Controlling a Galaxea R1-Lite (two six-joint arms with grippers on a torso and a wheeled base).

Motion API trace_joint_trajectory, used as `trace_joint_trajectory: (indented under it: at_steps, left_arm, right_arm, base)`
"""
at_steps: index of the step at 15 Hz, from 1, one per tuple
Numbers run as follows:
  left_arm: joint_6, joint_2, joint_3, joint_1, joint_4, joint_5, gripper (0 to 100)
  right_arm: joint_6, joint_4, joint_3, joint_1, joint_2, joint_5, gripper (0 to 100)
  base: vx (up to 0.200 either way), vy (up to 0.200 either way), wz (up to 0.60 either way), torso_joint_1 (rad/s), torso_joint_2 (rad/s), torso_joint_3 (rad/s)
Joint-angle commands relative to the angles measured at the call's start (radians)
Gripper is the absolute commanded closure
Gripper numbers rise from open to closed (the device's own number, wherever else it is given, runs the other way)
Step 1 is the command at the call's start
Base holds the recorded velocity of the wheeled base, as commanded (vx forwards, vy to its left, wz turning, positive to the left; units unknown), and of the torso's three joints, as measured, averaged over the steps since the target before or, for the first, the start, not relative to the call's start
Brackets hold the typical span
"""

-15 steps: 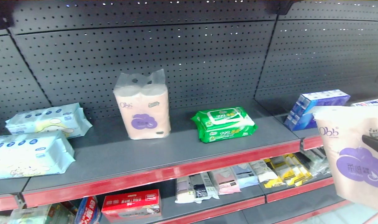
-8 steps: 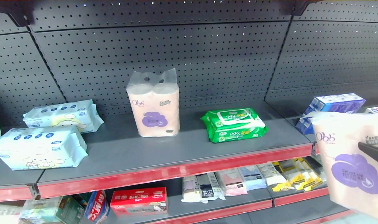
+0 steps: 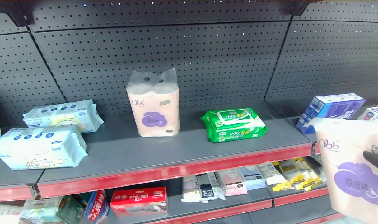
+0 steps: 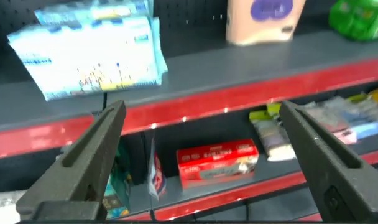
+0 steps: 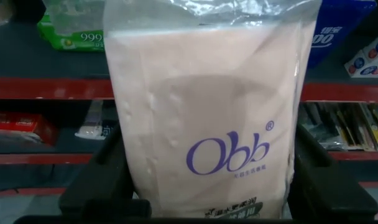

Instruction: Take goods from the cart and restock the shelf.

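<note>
the restock is part-way through, as i read it: one pack is in hand and not yet on the shelf; the right gripper (image 5: 207, 143) is clamped on a peach roll-paper pack (image 3: 352, 169), with one finger down each side of it in the right wrist view; the pack hangs upright at the near right, on this side of the red lip of the shelf (image 3: 176, 170) and not over the board, its purple cloud mark facing the head camera; on the board a matching pack (image 3: 153, 104) stands upright near the middle, toward the far side, with bare board to its left and in front of it; a green wipes pack (image 3: 234, 124) lies flat to its right, apart from it; two pale blue tissue packs (image 3: 39, 147) lie at the left end, one behind the other; a blue box (image 3: 332, 107) sits tilted in the next bay to the right; the likely spot is beside the standing twin, though which side i cannot tell; the left gripper (image 4: 202, 111) is spread wide with nothing between its fingers, low in front of the shelf's left part, facing the red lip and a red box (image 4: 217, 163) on the shelf below; what is left for this pack: carry it over the lip, set it upright on the board, let go; how many goods wait after it i cannot tell
</note>
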Motion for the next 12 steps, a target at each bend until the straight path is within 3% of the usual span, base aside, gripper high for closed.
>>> trace_joint_trajectory:
  at_steps: [1,3,5,7,8,9,10,11,12]
  left_arm:
    - [-0.055,0.44,-0.344,0.0,-0.018,-0.005,0]
    - [-0.033,0.643,-0.388,0.003,-0.083,0.0,0]
    - [-0.027,0.855,-0.374,0.028,-0.265,-0.011,0]
    - [-0.025,1.037,-0.355,0.037,-0.416,-0.144,0]
    - [-0.024,1.069,-0.355,0.039,-0.445,-0.18,0]
    - [-0.022,1.181,-0.365,0.04,-0.535,-0.276,0]
    - [-0.012,1.261,-0.367,0.053,-0.601,-0.318,0]
    - [0.03,1.345,-0.374,0.077,-0.67,-0.345,0]
    - [0.097,1.439,-0.391,0.123,-0.743,-0.361,0]
  right_arm:
    - [-0.002,0.001,0.014,0.0,-0.039,0.0,100]
    - [0.0,0.001,0.023,-0.002,-0.064,-0.002,100]
    - [-0.002,0.001,0.025,-0.002,-0.084,-0.008,100]
    - [-0.005,0.001,0.017,-0.004,-0.076,-0.026,100]
    - [-0.005,0.001,0.017,-0.002,-0.074,-0.03,100]
    - [-0.01,0.001,0.013,-0.002,-0.07,-0.031,100]
    - [-0.013,0.001,0.011,-0.002,-0.068,-0.031,100]
    - [-0.013,0.001,0.008,-0.002,-0.068,-0.033,100]
    - [-0.013,0.001,0.008,-0.004,-0.068,-0.033,100]
  base:
    - [0.0,0.0,0.0,0.0,0.0,0.0]
    - [0.0,0.0,0.0,0.0,0.0,0.0]
    - [0.0,0.0,0.0,0.0,0.0,0.0]
    - [0.0,0.0,0.0,0.0,0.0,0.0]
    - [0.0,0.0,0.0,0.0,0.0,0.0]
    - [0.0,0.0,0.0,0.0,0.0,0.0]
    - [0.0,0.0,0.0,0.0,0.0,0.0]
    - [0.0,0.0,0.0,0.0,0.0,0.0]
    - [0.0,0.0,0.0,0.0,0.0,0.0]
